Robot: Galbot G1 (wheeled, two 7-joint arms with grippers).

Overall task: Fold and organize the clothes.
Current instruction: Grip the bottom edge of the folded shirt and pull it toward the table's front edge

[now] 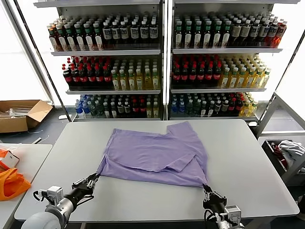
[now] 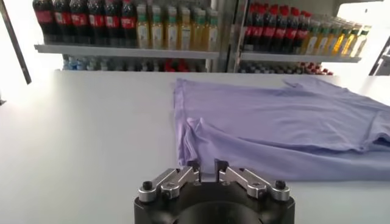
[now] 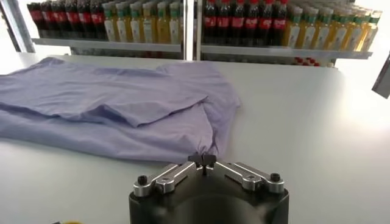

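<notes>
Backdrop: drink shelves [image 1: 162, 62] packed with bottles fill the far wall behind a pale grey desk [image 1: 248, 167].
Far left: an open cardboard box [image 1: 21, 114] sits on the floor; nearer, an orange bag [image 1: 12, 183] lies on a second, lower surface beside the desk.
Left tool [image 1: 89, 182]: low over the desk's near edge, at the shirt's near left corner. In the left wrist view the left tool [image 2: 205, 169] has its fingertips [image 2: 194, 165] parted by a narrow gap, with the hem lying just past them; whether cloth is between them cannot be told.
Shirt [image 1: 157, 155]: a lavender T-shirt lies spread across the middle of the desk, partly folded, one layer turned over the other, and a sleeve pointing toward the shelves. Its plain side faces up. The near left corner is drawn out to a point toward the left tool.
Right tool [image 1: 208, 192]: at the near edge by the shirt's near right corner. The right wrist view shows the right tool [image 3: 203, 161] with tips pressed together, pinching that corner of the fabric.
Far right: a bin [image 1: 281, 152] with pale cloth in it stands beside the desk.
</notes>
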